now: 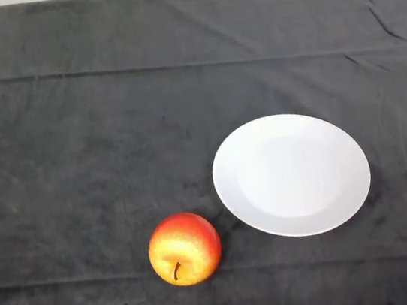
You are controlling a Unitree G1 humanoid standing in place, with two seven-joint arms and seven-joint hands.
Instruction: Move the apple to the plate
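A dark grey cloth (75, 155) covers the whole table, creased in long folds across the upper part of the frame, with a pale strip of background along the top edge. In the head view, a red and yellow apple (184, 249) sits low in the frame, just left of centre, stem facing the camera. A white plate (292, 175) lies right of centre, bare, its lower left rim near the apple but apart from it. The apple is not yet moved. No part of the robot shows. No writing or labels are visible anywhere.
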